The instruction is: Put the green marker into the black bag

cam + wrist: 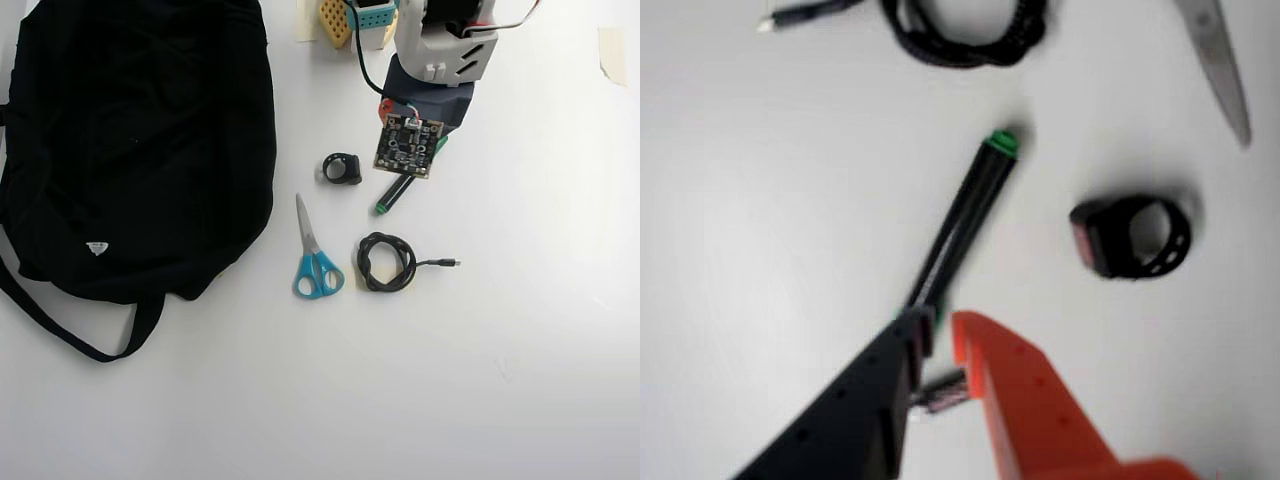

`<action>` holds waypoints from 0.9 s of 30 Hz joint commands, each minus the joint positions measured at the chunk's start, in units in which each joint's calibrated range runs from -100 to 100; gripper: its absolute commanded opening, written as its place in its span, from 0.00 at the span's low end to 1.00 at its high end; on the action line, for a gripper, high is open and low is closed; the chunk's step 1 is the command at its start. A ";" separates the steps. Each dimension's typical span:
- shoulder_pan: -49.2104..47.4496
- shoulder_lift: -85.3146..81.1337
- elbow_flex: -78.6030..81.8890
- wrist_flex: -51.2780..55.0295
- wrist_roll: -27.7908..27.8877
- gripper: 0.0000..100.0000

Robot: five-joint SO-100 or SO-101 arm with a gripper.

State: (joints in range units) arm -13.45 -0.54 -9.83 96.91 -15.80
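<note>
On the white table (520,330), the green marker (965,215) lies slanted, its small green end pointing toward the coiled black cable (965,35) in the wrist view and its cap end partly hidden behind the fingertips of the gripper (938,325). The black finger (855,410) is above the marker, not touching it, with the orange finger (1025,400) close beside it, so the jaws are shut on nothing. A black ring-shaped object (1130,237) rests just beside the marker. Seen from overhead, the black bag (130,140) fills the left side, well apart from the marker, with blue-handled scissors (315,255) between them
</note>
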 commanded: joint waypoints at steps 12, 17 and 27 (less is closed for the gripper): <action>-7.20 -1.37 -2.03 0.34 -13.36 0.02; -9.07 -1.29 -1.40 0.42 -15.14 0.02; -9.22 -0.37 5.60 2.32 -19.44 0.02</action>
State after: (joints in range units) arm -22.19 -0.54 -7.47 98.54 -33.77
